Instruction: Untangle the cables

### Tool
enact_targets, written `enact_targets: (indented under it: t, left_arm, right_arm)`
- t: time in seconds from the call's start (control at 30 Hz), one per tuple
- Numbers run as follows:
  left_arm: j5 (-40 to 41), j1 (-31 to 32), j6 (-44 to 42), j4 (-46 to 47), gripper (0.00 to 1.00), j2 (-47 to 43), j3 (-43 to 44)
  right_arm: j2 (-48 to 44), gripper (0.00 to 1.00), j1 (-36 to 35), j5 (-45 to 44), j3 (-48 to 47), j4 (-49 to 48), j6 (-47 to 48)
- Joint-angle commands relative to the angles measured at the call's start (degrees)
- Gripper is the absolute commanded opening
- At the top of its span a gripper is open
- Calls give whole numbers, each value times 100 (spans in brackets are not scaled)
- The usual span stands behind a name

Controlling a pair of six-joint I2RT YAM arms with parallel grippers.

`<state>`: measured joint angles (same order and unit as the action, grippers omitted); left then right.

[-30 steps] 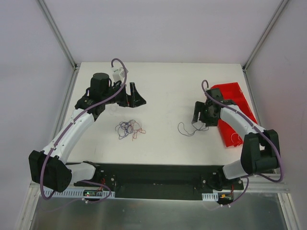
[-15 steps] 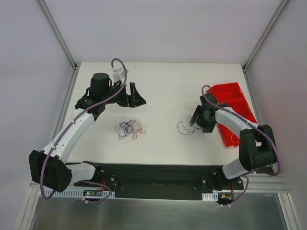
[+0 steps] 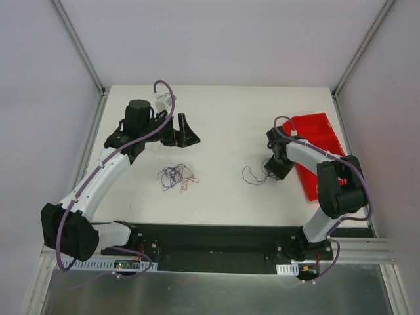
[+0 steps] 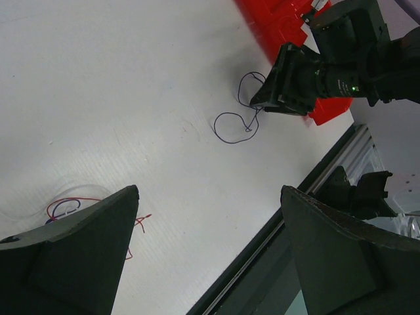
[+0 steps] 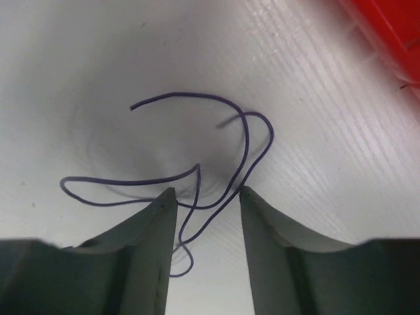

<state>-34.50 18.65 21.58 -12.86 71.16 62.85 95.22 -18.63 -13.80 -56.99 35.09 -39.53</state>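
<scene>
A: Lying left of centre, the tangle of cables (image 3: 176,177) is seen on open table (image 3: 223,111), well clear of every edge.
B: And the grippers?
A: The left gripper (image 3: 188,129) is held beyond it, fingers spread wide. The right gripper (image 5: 207,197) is set low over a single purple strand (image 5: 177,95), fingers parted, the strand running between them. A red bin (image 3: 318,128) is seen just beside it, along the right edge.

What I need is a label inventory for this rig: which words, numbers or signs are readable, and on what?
None can be read.
The right claw carries only a green light, no lettering.
The red tray looks unmarked.
The boards at the arm bases are too small to read.
</scene>
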Motion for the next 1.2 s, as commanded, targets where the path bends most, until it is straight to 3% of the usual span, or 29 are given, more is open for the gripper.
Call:
enact_targets:
  t: [0.0, 0.13, 0.27, 0.73, 0.9, 1.17]
  left_arm:
    - [-153, -46, -67, 100, 88, -23, -18]
    - [-171, -46, -58, 100, 88, -31, -18]
    - [-153, -46, -67, 100, 88, -40, -27]
    - [-145, -46, -49, 100, 88, -23, -27]
    - [-127, -55, -58, 100, 88, -23, -36]
    - [-153, -64, -58, 100, 88, -14, -27]
  right_arm:
    - [233, 27, -35, -247, -225, 235, -310]
    - [217, 19, -114, -184, -67, 60, -354]
    - [-20, 0, -123, -79, 39, -38, -196]
    - [-1576, 0, 113, 79, -733, -134, 1781]
    - [-1498, 0, 641, 378, -1550, -55, 2063]
    - [-769, 0, 844, 1037, -2281, 393, 2335]
